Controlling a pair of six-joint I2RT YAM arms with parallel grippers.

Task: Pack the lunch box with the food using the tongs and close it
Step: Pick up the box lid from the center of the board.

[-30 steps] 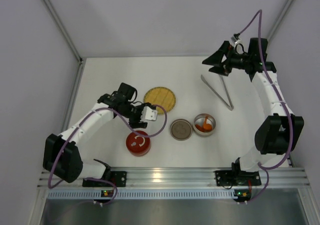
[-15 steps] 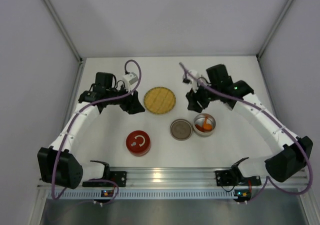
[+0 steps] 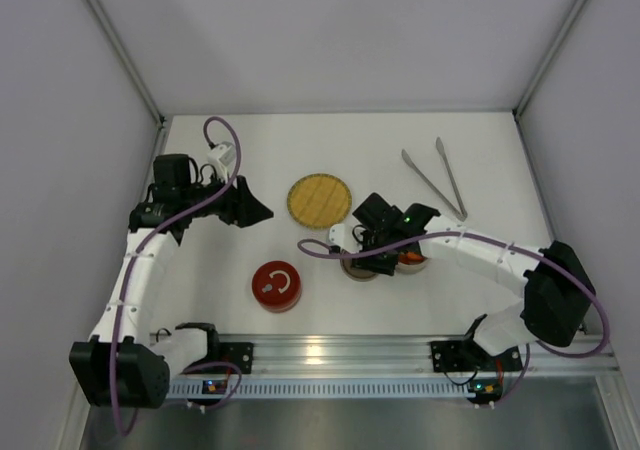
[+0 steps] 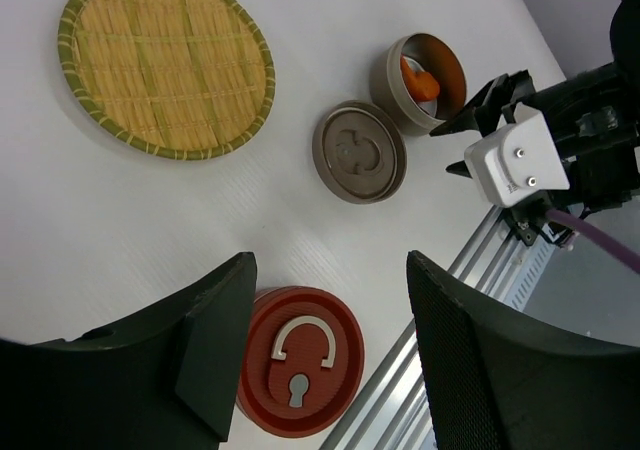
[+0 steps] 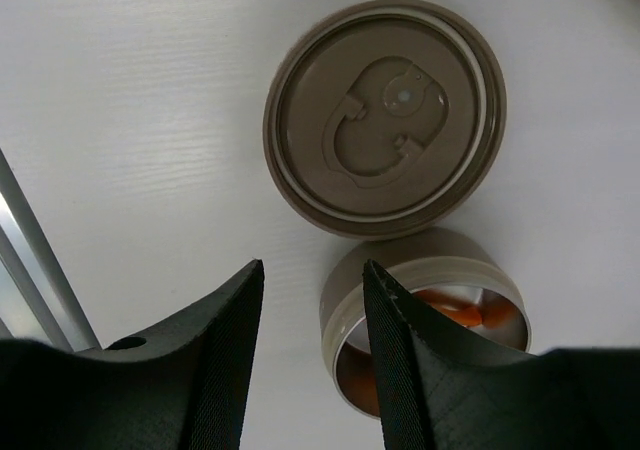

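Observation:
The lunch box is an open taupe tin point(image 5: 400, 280) with orange food point(image 5: 466, 313) inside; it also shows in the left wrist view as the tin point(image 4: 400, 90). Its taupe lid point(image 5: 385, 115) lies flat beside it. My right gripper point(image 5: 310, 360) hovers over the tin's left rim with its jaws apart, one finger over the tin's mouth, holding nothing. From above, the right gripper point(image 3: 372, 253) covers most of the lid and tin. The silver tongs point(image 3: 437, 180) lie on the table at the back right. My left gripper point(image 3: 255, 205) is open at the left, apart from everything.
A round yellow woven plate point(image 3: 320, 200) sits mid-table, behind the tins. A closed red tin point(image 3: 277, 286) with a grey latch stands front left, below my left gripper point(image 4: 325, 345). The aluminium rail point(image 3: 340, 350) runs along the near edge.
My right arm swung from the back right down over the lid and open tin, and its jaws narrowed. My left arm drew back to the left, away from the red tin.

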